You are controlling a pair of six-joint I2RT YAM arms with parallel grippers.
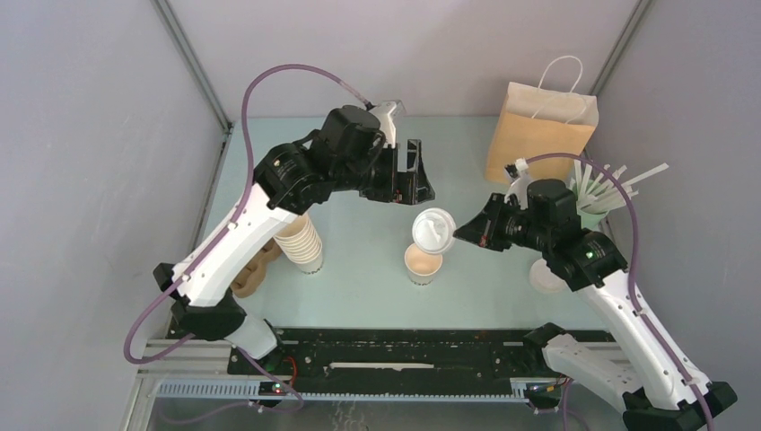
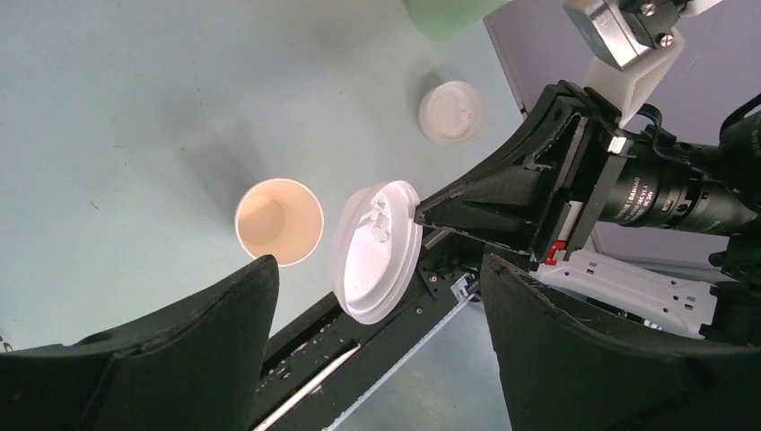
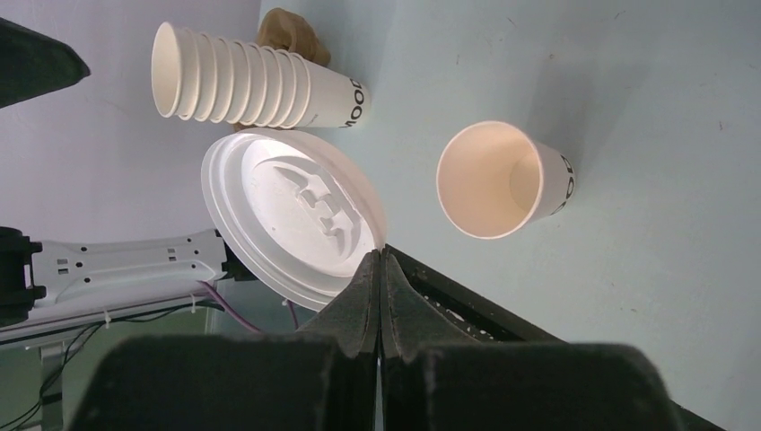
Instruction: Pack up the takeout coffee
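The cup (image 1: 423,263) stands upright near the middle of the pale blue-green table (image 1: 359,296). It is smooth cream paper with dark print on its side, a thin rolled rim and a tan, matte inside, and its mouth is uncovered. The lid (image 3: 292,215) is a round white plastic disc with a raised rim and moulded ridges on its face. It hangs tilted in the air just beyond the cup's far rim, not seated on it.

The right gripper (image 3: 379,269) has its two black, wedge-shaped fingers pressed together on the lid's edge, pinching it. The left gripper (image 2: 377,262) hovers over the far middle of the table, its broad, rough-surfaced black fingers spread wide with nothing between them.

To the left, a stack of nested cups (image 1: 302,242) stands with its stepped rims showing, close beside a brown moulded-pulp carrier (image 1: 254,269). At the far right a tan paper bag (image 1: 541,130) with white cord handles stands upright. Near it are a green holder (image 1: 592,215) full of flat white sticks, and a spare lid (image 2: 451,111) lying flat on the table.

Bare table lies all round the cup: left toward the stack, far toward the back wall, and near toward the black rail (image 1: 395,355) at the table's edge. The right side is crowded
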